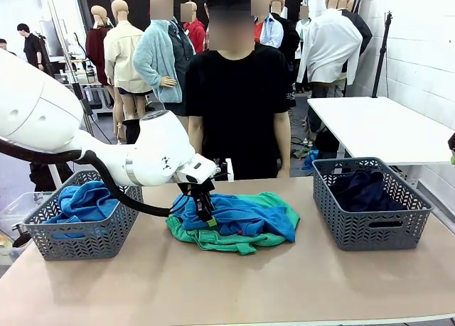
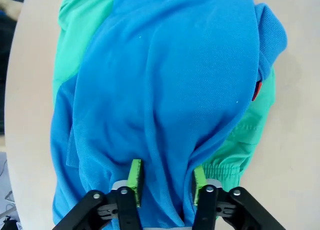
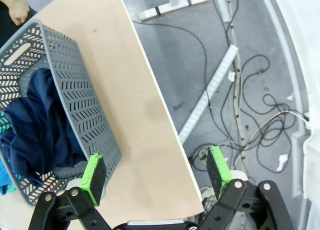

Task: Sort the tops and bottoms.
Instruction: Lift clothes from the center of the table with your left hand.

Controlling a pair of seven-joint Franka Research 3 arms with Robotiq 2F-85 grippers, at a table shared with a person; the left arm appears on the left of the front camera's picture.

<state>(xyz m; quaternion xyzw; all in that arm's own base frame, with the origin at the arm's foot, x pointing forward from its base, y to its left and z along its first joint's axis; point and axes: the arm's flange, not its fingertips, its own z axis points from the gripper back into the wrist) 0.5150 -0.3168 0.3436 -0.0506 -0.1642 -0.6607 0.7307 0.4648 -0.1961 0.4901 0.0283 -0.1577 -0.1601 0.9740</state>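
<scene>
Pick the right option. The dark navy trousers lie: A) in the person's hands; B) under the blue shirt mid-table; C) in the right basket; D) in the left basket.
C: the dark navy trousers sit inside the grey basket at the table's right end.

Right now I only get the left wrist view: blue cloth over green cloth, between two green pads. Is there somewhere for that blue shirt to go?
Observer: Yes. The front view shows a grey basket on the robot's left side, with another blue shirt already in it.
Operator: And the green shorts underneath?
Observer: A second basket on the robot's right side holds dark navy trousers.
</scene>
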